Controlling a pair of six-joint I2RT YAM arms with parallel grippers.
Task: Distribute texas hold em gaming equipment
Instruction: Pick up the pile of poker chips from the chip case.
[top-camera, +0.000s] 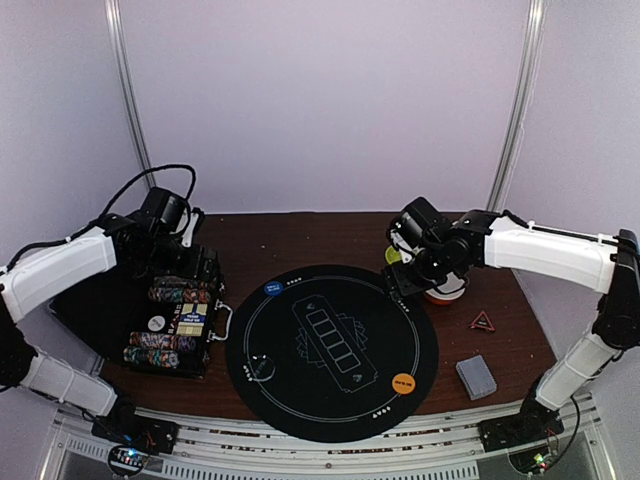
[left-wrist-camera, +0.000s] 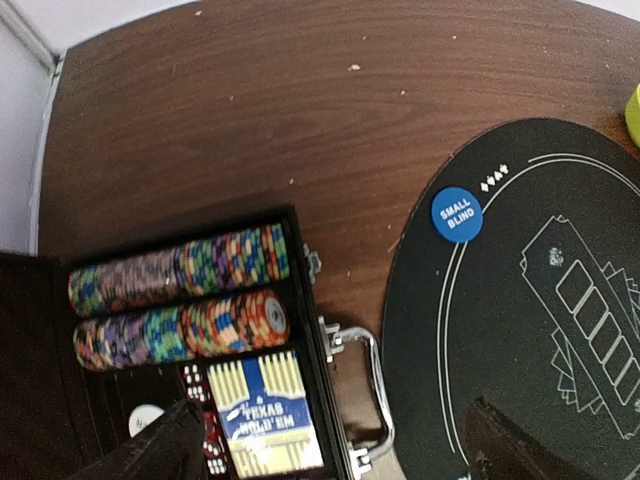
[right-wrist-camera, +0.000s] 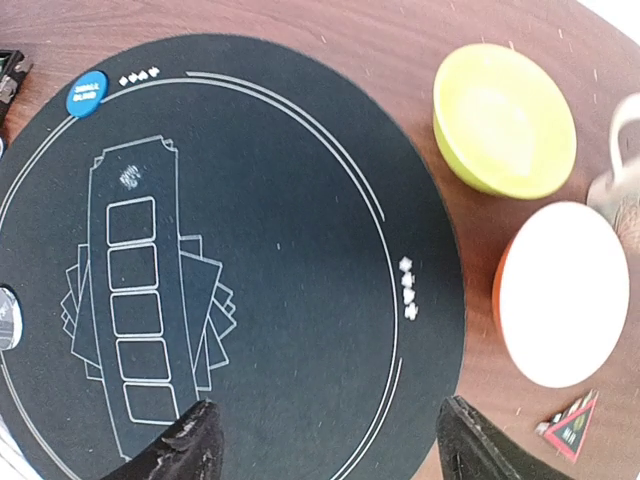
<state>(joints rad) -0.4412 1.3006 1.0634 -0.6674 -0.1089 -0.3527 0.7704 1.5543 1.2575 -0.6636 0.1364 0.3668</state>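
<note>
A round black poker mat (top-camera: 330, 345) lies mid-table. On it sit a blue "small blind" disc (top-camera: 272, 289), an orange disc (top-camera: 403, 381) and a clear/white disc (top-camera: 262, 367). A grey-blue card deck (top-camera: 476, 376) and a red triangle (top-camera: 483, 321) lie on the wood to the right. My left gripper (top-camera: 195, 265) hovers open and empty over the open chip case (top-camera: 175, 325); its wrist view shows the blue disc (left-wrist-camera: 456, 214) and a Texas Hold'em box (left-wrist-camera: 268, 415). My right gripper (top-camera: 405, 275) hovers open and empty over the mat's right edge (right-wrist-camera: 440, 330), near the triangle (right-wrist-camera: 572, 425).
A green bowl (right-wrist-camera: 503, 120), a white-orange bowl (right-wrist-camera: 560, 295) and a mug handle (right-wrist-camera: 620, 150) stand right of the mat. The case holds rows of coloured chips (left-wrist-camera: 180, 270) and has a metal handle (left-wrist-camera: 375, 390) facing the mat.
</note>
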